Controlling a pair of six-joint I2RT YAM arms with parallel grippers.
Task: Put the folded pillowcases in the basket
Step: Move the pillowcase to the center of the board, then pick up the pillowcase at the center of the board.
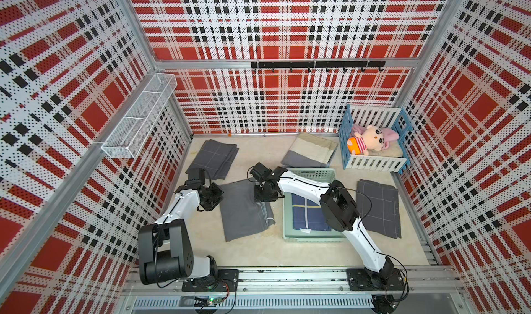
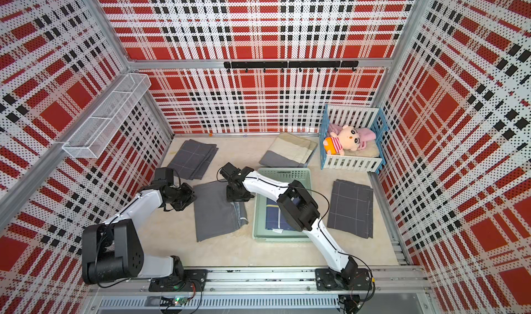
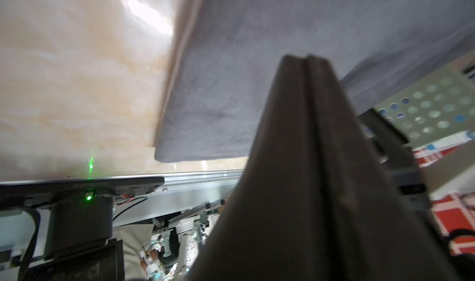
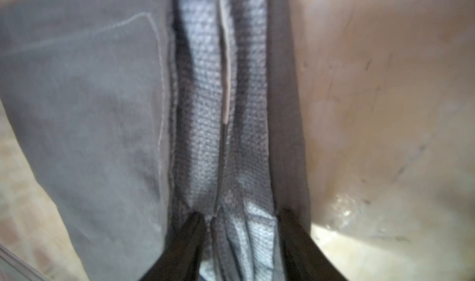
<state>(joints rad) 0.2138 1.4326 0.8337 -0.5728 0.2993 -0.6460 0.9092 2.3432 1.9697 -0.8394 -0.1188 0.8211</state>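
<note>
The right gripper (image 4: 240, 220) stands with its jaws apart, astride the layered open edge of the grey folded pillowcase (image 1: 244, 209). The cloth between its fingers (image 4: 190, 231) lies on the table (image 1: 258, 252), not lifted. The left gripper (image 3: 305, 58) has its jaws pressed together on nothing, its tips over the pillowcase's left part.

The pillowcase lies flat outside the basket (image 1: 311, 172), just beside its left wall, with a thin strip of table between them. A navy folded cloth (image 1: 304, 215) lies in the basket. Bare table opens from the pillowcase's near edge toward the rail.

Farther out lie a grey checked cloth (image 1: 212, 159) at the far left, a beige-and-grey one (image 1: 310, 153) beyond the basket, and another grey checked one (image 1: 377, 207) to the right.

In both top views the wrist bodies cover both grippers' fingertips. The right arm (image 1: 298, 183) crosses the basket, hiding part of the navy cloth and the right wall. Both wrist views are blurred.
</note>
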